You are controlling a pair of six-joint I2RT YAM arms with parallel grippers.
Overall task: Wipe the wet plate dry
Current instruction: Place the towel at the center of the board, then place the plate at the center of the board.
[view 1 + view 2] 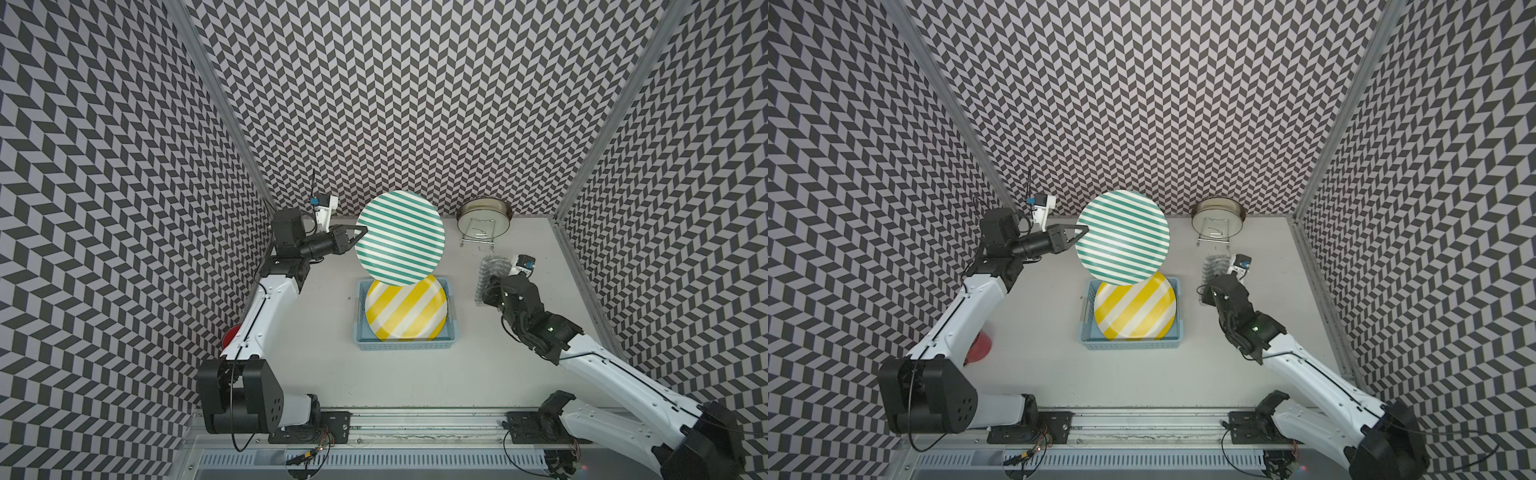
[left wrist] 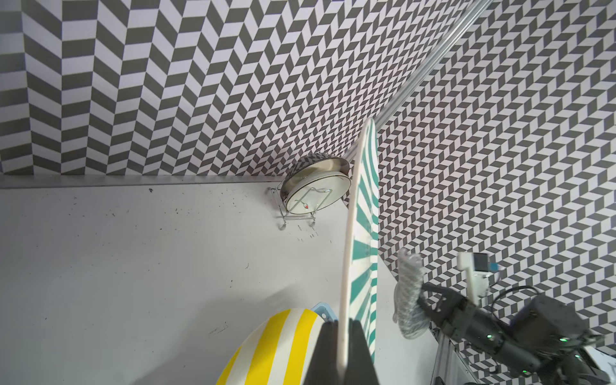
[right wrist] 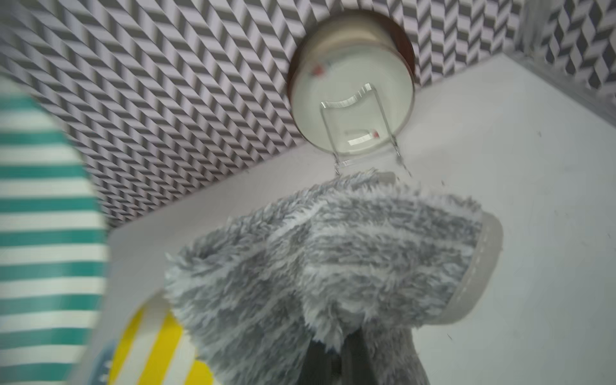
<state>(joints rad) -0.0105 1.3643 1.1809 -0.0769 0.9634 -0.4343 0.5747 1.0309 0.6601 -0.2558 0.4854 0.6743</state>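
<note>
Holding the green-striped plate [image 1: 401, 239] at frame centre, my left gripper [image 1: 360, 234] is clamping its rim. My right gripper [image 3: 335, 361] is pinching the grey fluffy cloth [image 3: 316, 266].

I have the raised plate [image 1: 401, 239] at centre, my left gripper [image 1: 360, 234] on its left edge, over the far end of the basket [image 1: 405, 345], where a second plate [image 1: 407, 311] lies. Right of them is the cloth [image 1: 491, 270]; behind it, a rack [image 1: 477, 237] holding a third plate [image 1: 484, 217].
</note>
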